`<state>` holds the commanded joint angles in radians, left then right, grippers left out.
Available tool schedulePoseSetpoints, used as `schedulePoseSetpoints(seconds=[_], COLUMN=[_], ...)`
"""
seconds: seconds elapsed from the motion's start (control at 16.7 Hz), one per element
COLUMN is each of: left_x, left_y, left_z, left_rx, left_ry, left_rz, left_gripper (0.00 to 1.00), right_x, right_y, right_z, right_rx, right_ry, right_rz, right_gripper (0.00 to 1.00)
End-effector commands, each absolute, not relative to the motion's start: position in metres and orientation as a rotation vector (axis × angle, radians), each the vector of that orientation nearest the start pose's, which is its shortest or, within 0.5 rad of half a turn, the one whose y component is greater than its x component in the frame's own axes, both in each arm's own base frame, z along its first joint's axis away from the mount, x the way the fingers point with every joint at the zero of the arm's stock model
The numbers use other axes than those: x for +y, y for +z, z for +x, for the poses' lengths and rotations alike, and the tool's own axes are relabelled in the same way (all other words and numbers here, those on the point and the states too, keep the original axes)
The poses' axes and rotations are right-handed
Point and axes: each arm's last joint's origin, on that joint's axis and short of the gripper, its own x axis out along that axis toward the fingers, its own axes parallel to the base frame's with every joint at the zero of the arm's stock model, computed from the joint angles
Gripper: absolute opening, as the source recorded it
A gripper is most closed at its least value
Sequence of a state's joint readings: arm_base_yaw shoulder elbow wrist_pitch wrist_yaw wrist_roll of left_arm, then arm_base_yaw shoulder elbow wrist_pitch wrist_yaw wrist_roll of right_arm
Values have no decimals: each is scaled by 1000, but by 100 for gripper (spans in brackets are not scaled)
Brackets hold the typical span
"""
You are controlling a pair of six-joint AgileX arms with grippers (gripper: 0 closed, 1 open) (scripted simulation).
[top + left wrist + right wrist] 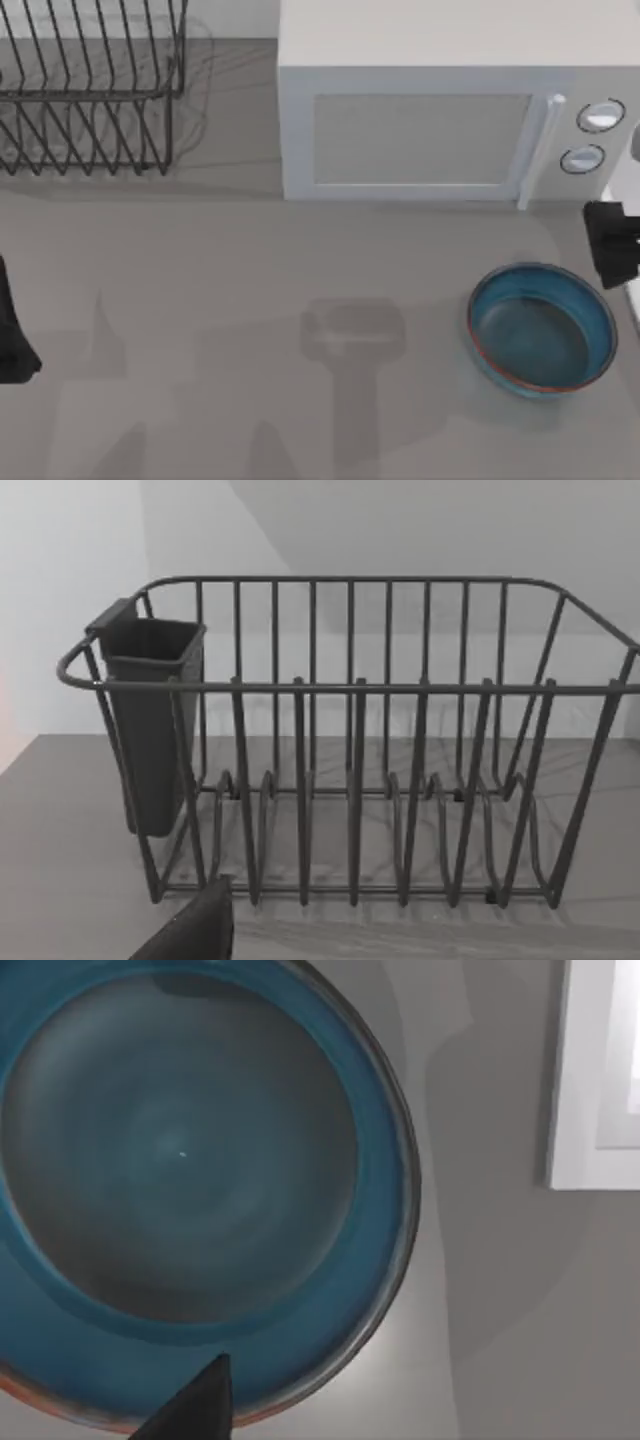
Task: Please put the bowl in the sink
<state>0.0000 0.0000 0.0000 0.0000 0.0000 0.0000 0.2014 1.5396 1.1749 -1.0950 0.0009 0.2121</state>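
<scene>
We see the bowl (541,328) sitting upright on the table (250,400) at about four o'clock in the top view, just in front of the microwave (430,125) and near the table's right edge, empty and free of any contact. Our right gripper (612,240) hangs at roughly three o'clock, just beyond the bowl's far right rim and close to the microwave's control side; we judge it is poised there to come down on the rim, since its wrist camera looks straight into the bowl (185,1190) from above. One dark fingertip (195,1405) shows over the near rim in that view, but we cannot tell how wide the jaws stand. Our left gripper (12,335) sits parked at nine o'clock at the table's left edge, facing the dish rack (350,750) with its dark cutlery cup (150,720); we cannot tell its opening either. The bowl is not yet grasped, so the task looks barely begun.
</scene>
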Motion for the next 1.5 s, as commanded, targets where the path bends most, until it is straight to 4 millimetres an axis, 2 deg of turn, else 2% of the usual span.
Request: schedulePoseSetpoints(seconds=[0.24, 0.66, 0.78, 1.08, 1.2, 1.5], left_x=[-1, -1, -1, -1, -1, -1], left_y=[160, 160, 160, 160, 160, 160], left_z=[106, 106, 106, 106, 106, 106], left_rx=[0, 0, 0, 0, 0, 0], left_ry=[0, 0, 0, 0, 0, 0], left_rz=[0, 0, 0, 0, 0, 0], left_gripper=[100, 100, 100, 100, 100, 100], right_x=[69, 68, 69, 70, 70, 70], right_y=[229, 224, 208, 150, 134, 129], right_z=[296, 297, 298, 301, 298, 297], right_rx=[1566, 1572, 1576, 1559, 1567, 1571], right_ry=[-7, -10, -9, -6, -7, -8], right_rz=[8, 9, 7, 10, 8, 8], right_gripper=[100, 100, 100, 100, 100, 100])
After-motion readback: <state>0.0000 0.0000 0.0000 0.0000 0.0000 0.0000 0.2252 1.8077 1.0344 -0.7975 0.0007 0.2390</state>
